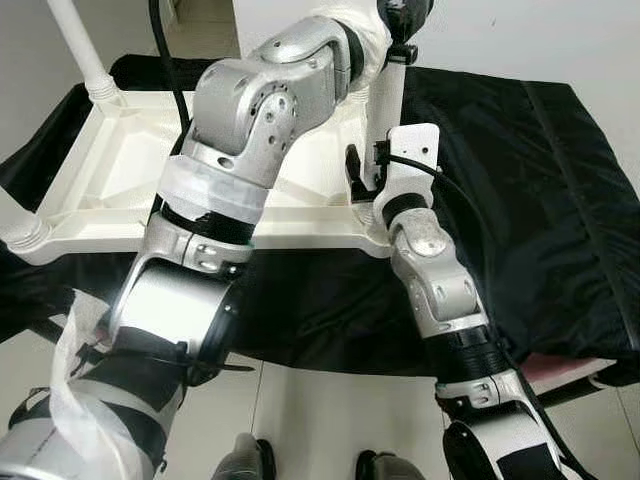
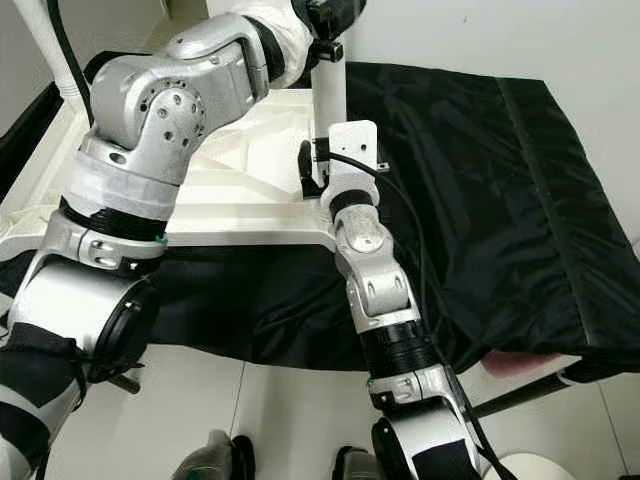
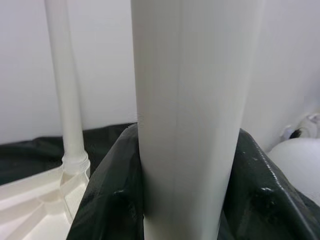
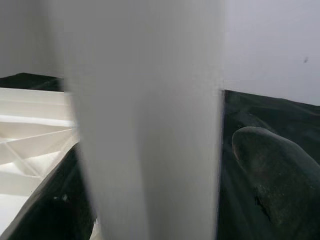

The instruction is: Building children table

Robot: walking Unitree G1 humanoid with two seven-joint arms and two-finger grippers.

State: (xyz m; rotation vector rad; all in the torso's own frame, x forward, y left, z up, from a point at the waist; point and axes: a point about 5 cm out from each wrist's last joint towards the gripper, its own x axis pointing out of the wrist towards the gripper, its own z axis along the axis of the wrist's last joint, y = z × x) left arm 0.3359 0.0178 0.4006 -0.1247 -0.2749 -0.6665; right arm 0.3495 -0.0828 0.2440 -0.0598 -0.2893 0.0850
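A white children's table top (image 1: 120, 170) lies upside down on a black cloth. One white table leg (image 1: 387, 100) stands upright at its near right corner. My left gripper (image 1: 405, 22) reaches across and is shut on the upper part of this leg; the left wrist view has the leg (image 3: 190, 125) between black fingers (image 3: 100, 205). Lower down, my right gripper (image 1: 366, 172) is open around the same leg just above the corner, and its fingers (image 4: 270, 175) flank the leg (image 4: 145, 125). Two more legs (image 1: 85, 50) (image 1: 15, 215) stand on the table's left side.
The black cloth (image 1: 520, 200) covers a low platform that reaches far to the right. Pale floor tiles (image 1: 330, 410) lie in front, with my feet at the bottom edge. A pink item (image 1: 560, 372) shows under the cloth's right front corner.
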